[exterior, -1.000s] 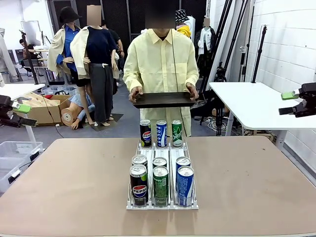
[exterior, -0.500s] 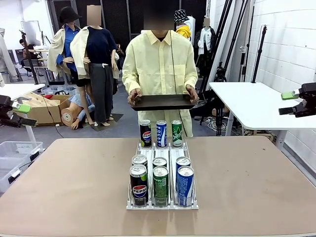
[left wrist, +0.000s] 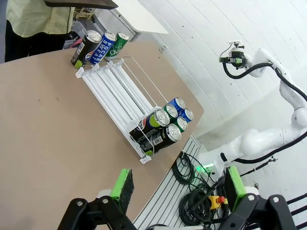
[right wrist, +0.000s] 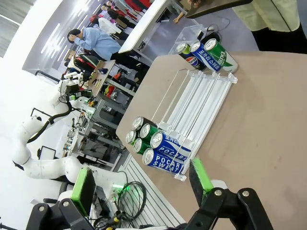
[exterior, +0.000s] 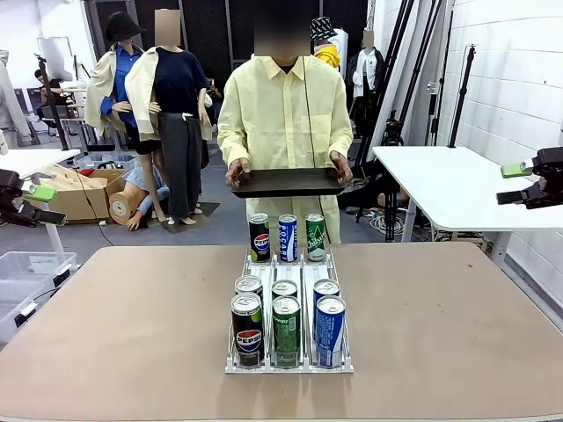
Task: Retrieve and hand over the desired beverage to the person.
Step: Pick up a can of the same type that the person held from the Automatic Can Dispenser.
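Note:
The person (exterior: 284, 110) in a pale-yellow shirt stands at the table's far side and holds a dark tray (exterior: 288, 182) level in both hands. In the middle of the table a white wire rack (exterior: 290, 264) holds the beverage cans. At its far end stand a black Pepsi (exterior: 259, 237), a blue Pocari Sweat (exterior: 288, 237) and a green can (exterior: 315, 236). Several more cans (exterior: 286, 327) are packed at the near end. My left gripper (exterior: 48, 204) hangs open off the table's left side. Off the right side, my right gripper (exterior: 508, 184) is open too. Neither holds anything.
In the left wrist view, the open left gripper (left wrist: 179, 184) looks down over the table edge at the rack (left wrist: 120, 81), with the right arm (left wrist: 259, 62) beyond. The right gripper (right wrist: 142, 184) faces the near cans (right wrist: 158, 146). A white side table (exterior: 457, 189) stands back right.
The person has shifted the tray slightly down and left. Both arms are still, and the cans have not moved.

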Available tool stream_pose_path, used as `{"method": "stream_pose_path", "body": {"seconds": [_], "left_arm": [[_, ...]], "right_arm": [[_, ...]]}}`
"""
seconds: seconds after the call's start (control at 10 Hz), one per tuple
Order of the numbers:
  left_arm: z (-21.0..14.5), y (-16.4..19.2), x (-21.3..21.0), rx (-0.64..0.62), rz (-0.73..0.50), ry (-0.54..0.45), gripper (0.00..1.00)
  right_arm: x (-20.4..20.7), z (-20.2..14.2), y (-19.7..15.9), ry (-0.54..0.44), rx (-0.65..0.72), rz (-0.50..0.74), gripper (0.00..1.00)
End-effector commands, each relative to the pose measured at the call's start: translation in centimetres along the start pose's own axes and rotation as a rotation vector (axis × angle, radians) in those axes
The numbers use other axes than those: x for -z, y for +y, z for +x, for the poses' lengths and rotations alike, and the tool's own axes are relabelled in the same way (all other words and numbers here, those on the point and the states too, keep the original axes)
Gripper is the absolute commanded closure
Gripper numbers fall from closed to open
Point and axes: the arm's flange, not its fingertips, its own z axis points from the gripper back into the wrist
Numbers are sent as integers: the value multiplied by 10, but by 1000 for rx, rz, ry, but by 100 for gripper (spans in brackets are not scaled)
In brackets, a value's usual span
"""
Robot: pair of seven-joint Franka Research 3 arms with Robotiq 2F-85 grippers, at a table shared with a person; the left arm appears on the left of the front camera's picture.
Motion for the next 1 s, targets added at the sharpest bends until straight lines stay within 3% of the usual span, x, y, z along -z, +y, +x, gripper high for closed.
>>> {"method": "stream_pose_path", "body": {"seconds": [0.0, 0.9], "left_arm": [[-2, -2, -2, 4, -6, -3, 0], [-2, -2, -2, 4, -6, -3, 0]], "right_arm": [[1, -2, 0, 1, -7, 2, 0], [1, -2, 0, 1, -7, 2, 0]]}}
